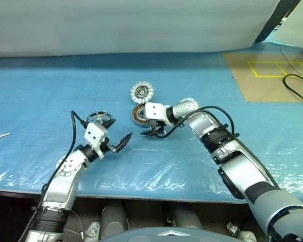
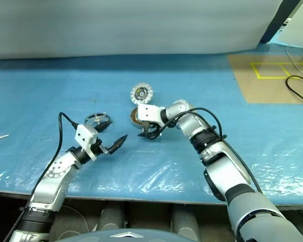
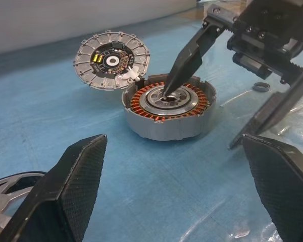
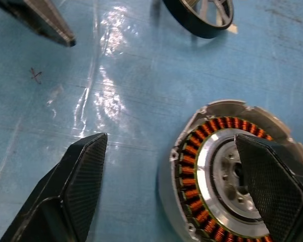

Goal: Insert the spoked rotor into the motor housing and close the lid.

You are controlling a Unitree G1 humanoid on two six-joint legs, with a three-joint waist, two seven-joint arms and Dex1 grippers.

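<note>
While motor housing (image 3: 167, 110) sits upright on blue bench (image 1: 50, 91), copper windings exposed, right hand (image 1: 152, 132) spread wide over it, one finger (image 3: 184, 63) tip in grey hub, other outside wall. Lid (image 1: 142, 92) just behind housing, segmented face up, leaning on rim. Spoked rotor (image 1: 97, 117) left of housing, apart. Left hand (image 1: 119, 134) released, empty, between rotor and housing.

Count on the desk (image 1: 50, 91): one motor housing (image 3: 167, 108), one lid (image 3: 111, 59), one spoked rotor (image 1: 98, 117), one small dark ring (image 3: 261, 86).
</note>
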